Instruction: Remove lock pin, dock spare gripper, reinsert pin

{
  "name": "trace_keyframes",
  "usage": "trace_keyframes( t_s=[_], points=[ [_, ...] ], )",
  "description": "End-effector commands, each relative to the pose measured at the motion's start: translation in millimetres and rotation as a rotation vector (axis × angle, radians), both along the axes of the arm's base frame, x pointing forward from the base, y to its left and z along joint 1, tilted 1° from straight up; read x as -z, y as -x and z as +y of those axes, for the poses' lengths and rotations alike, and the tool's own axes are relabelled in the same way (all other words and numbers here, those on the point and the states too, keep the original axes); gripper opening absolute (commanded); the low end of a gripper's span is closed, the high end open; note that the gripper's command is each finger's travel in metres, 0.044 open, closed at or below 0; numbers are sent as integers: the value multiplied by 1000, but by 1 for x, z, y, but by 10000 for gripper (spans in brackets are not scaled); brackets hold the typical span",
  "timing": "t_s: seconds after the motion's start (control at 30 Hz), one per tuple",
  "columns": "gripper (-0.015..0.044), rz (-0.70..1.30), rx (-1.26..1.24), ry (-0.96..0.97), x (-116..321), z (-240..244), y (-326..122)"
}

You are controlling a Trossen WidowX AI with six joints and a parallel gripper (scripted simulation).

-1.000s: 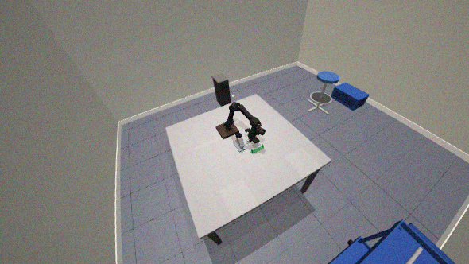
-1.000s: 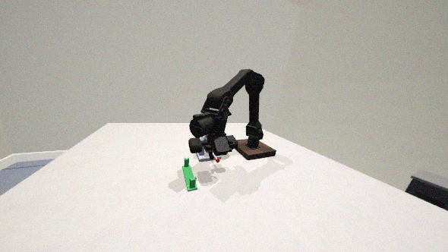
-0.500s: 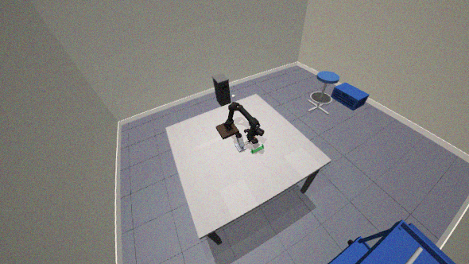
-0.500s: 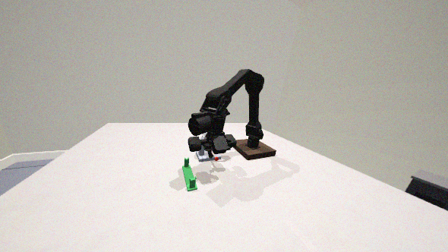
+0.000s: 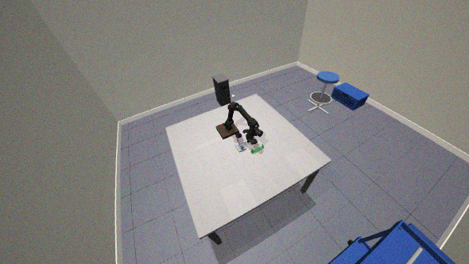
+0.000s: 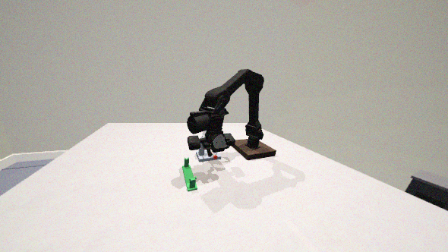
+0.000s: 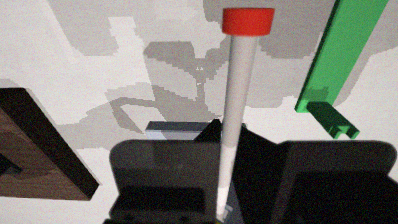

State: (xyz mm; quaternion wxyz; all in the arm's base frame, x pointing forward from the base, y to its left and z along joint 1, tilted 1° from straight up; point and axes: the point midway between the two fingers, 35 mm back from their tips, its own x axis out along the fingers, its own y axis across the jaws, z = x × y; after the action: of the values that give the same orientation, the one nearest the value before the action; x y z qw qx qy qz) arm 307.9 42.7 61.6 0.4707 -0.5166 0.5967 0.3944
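Now jaws [image 5: 251, 141] [image 6: 209, 153] pinch slim white red-headed rod-shaped pin [image 6: 215, 156] [image 7: 242, 75]; misaligned push could snag tip on pale grey blocky mount [image 5: 240, 147] [image 6: 209, 159] [image 7: 175, 132], twisting pin

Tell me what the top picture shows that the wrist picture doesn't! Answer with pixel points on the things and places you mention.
Only the top one: a blue stool [image 5: 327, 77], a blue box [image 5: 350, 95] and a dark cabinet [image 5: 222, 92].

Only the wrist one: the pin's white stick [image 7: 238, 85], clear to see, pinched in the gripper [image 5: 251, 140] [image 6: 209, 153] [image 7: 220, 124].

Both: the green holder [image 5: 257, 149] [image 6: 189, 176] [image 7: 345, 50], the brown board [image 5: 223, 131] [image 6: 248, 155] [image 7: 45, 165], the white table [image 5: 218, 179] [image 6: 114, 212] [image 7: 30, 50] and the gripper.
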Motion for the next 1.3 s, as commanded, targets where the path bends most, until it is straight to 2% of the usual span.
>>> trace_keyframes(
  t_s=[0.0, 1.27],
  points=[
    [0, -2, -3, -3, -1, -3, 0],
    [0, 9, -4, -5, -1, -31, 4]
  ],
)
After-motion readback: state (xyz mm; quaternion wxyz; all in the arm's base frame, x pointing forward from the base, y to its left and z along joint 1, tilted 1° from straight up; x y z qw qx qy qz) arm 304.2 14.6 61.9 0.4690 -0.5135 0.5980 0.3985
